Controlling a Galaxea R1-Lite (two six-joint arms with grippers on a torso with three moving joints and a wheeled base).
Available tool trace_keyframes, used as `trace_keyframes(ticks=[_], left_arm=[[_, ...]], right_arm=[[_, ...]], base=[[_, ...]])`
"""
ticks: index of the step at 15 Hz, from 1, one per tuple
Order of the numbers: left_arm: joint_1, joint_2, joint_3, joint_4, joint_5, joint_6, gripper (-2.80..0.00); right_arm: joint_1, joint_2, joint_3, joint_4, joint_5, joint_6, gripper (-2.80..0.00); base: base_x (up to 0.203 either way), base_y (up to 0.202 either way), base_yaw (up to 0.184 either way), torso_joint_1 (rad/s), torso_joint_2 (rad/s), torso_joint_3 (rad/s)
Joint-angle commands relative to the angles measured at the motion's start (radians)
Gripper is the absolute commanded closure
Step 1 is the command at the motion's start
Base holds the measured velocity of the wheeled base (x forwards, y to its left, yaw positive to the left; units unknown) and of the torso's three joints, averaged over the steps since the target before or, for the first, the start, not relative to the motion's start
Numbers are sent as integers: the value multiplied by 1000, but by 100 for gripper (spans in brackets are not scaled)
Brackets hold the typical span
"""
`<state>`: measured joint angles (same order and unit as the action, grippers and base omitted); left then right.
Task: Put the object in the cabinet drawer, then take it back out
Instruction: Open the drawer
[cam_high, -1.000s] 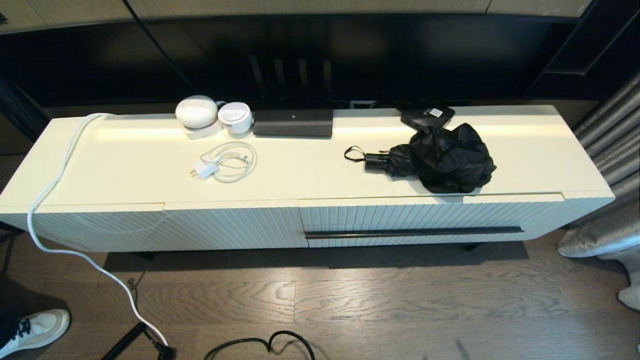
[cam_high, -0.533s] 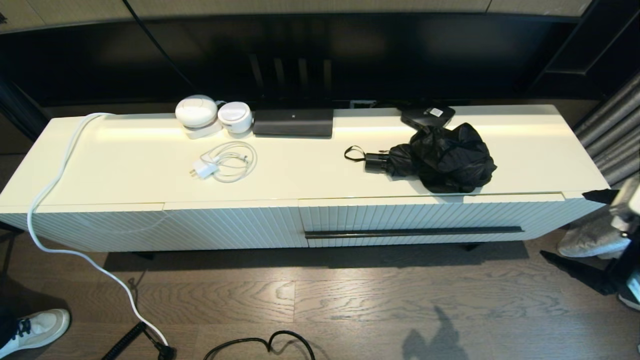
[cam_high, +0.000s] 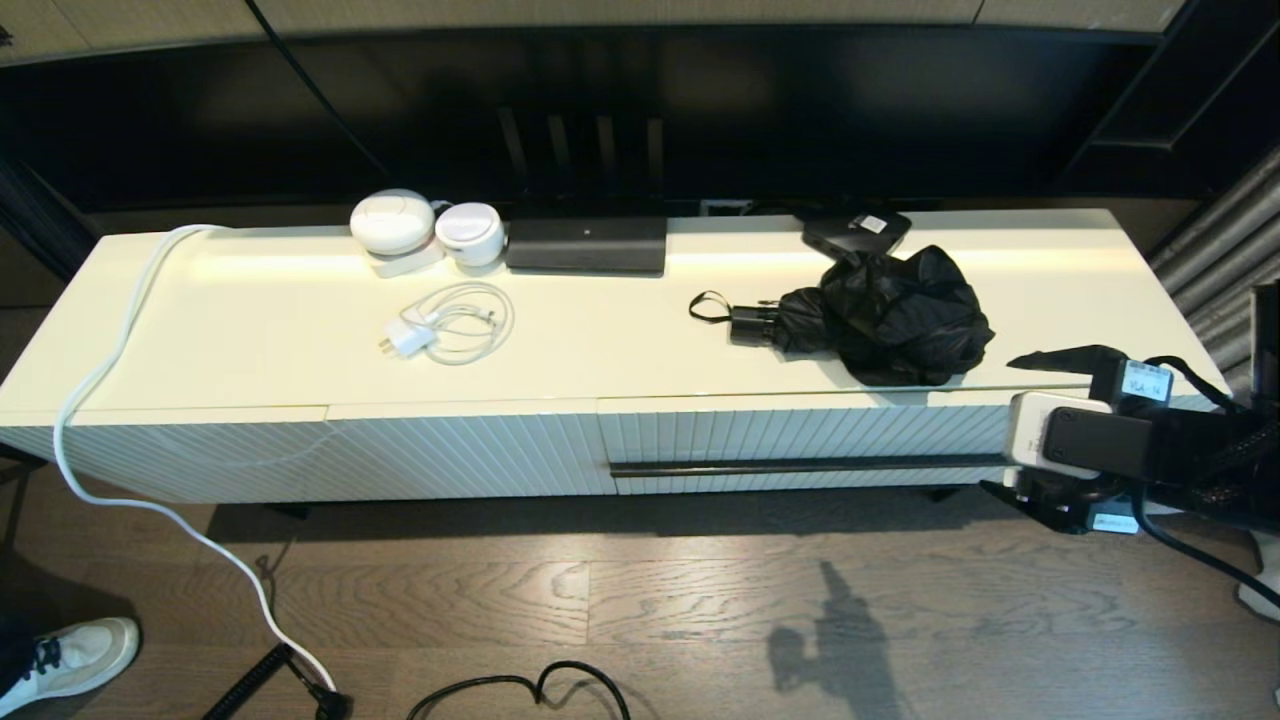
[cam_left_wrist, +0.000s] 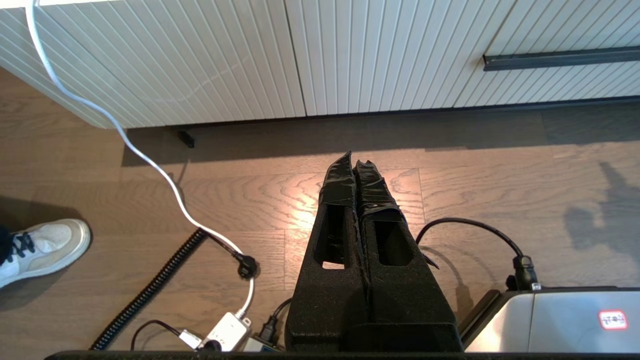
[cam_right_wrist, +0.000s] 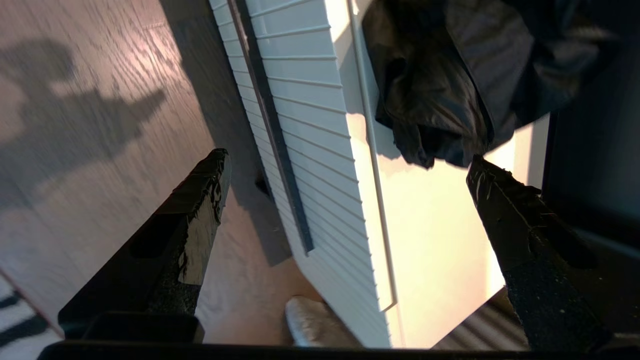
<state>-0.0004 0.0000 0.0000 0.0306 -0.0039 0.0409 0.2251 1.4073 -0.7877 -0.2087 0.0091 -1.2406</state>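
The left tool (cam_left_wrist: 356, 167) hangs low over the floor, fingers pressed together, holding nothing. The right tool (cam_high: 1030, 425) sits at the cabinet's right end, fingers spread wide and empty, one above the worktop (cam_high: 620, 350), one below by the handle (cam_high: 800, 466). Just beyond it the drawer (cam_high: 800, 435) is closed, its contents hidden. Past the upper finger lies the umbrella (cam_high: 880, 315) on the worktop. It looks light, soft and slippery in the fabric; the stiff short grip (cam_high: 750, 325) seems the surest hold.
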Motion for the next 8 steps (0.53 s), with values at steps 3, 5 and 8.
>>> trace_keyframes(ticks=[3, 5, 8], left_arm=[[0, -2, 0, 0, -1, 1, 0], [0, -2, 0, 0, -1, 1, 0], [-1, -2, 0, 0, -1, 1, 0]], right_arm=[[14, 78, -14, -14, 3, -49, -280], [35, 133, -13, -32, 1, -48, -280], [77, 232, -17, -114, -4, -42, -280]], base=[[0, 0, 0, 0, 0, 0], [0, 0, 0, 0, 0, 0], [0, 0, 0, 0, 0, 0]])
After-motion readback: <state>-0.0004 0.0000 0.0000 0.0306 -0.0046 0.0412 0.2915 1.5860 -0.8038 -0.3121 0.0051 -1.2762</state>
